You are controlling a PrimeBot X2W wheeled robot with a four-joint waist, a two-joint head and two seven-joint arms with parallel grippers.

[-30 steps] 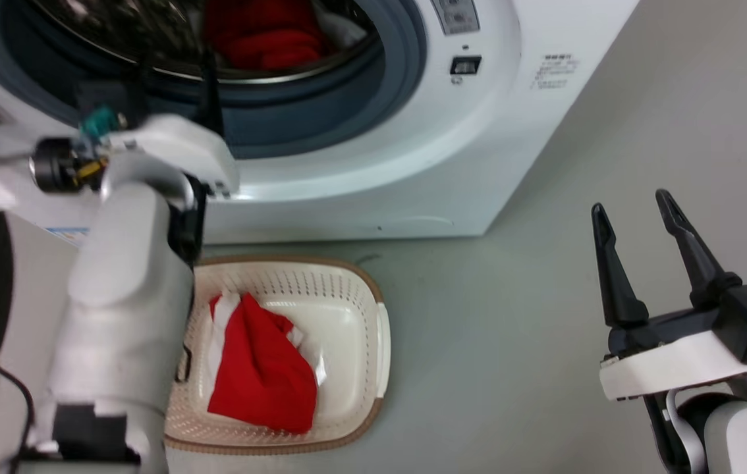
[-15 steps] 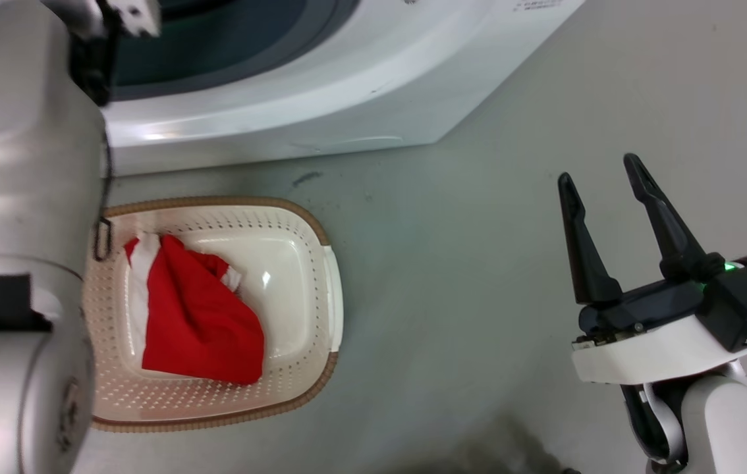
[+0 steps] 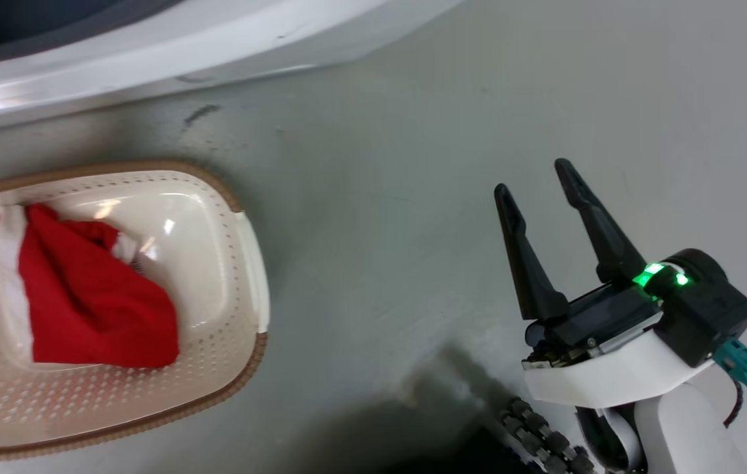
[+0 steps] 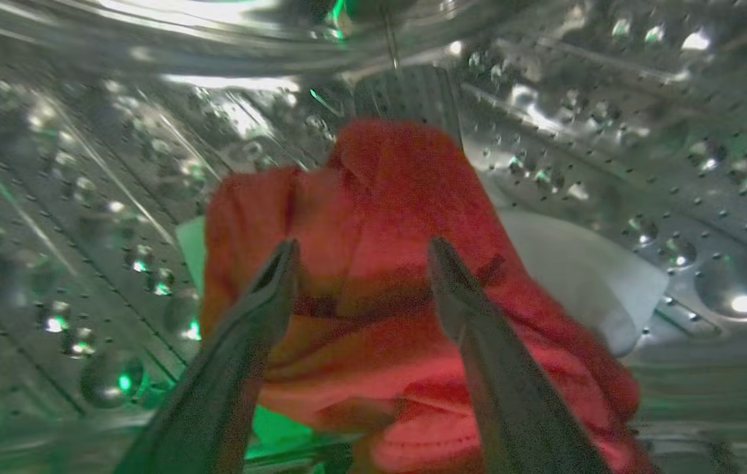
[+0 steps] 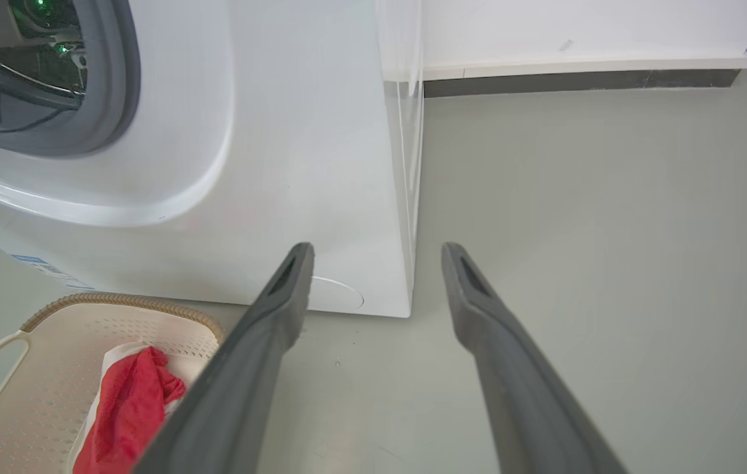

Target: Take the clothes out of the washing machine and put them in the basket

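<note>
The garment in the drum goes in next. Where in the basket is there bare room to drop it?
In the basket, the right half is bare: smooth bottom between the red garment and the right-hand wall. Its left half is crowded by that garment. Outside, the floor is open between the basket and the right end effector.

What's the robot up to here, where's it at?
It is unloading the washing machine. The left gripper is inside the drum, open, its fingers spread in front of a red garment and not yet closed on it. A second red garment lies in the basket on the floor in front of the machine. The right gripper hangs open and empty over the floor, to the right of the basket.
</note>
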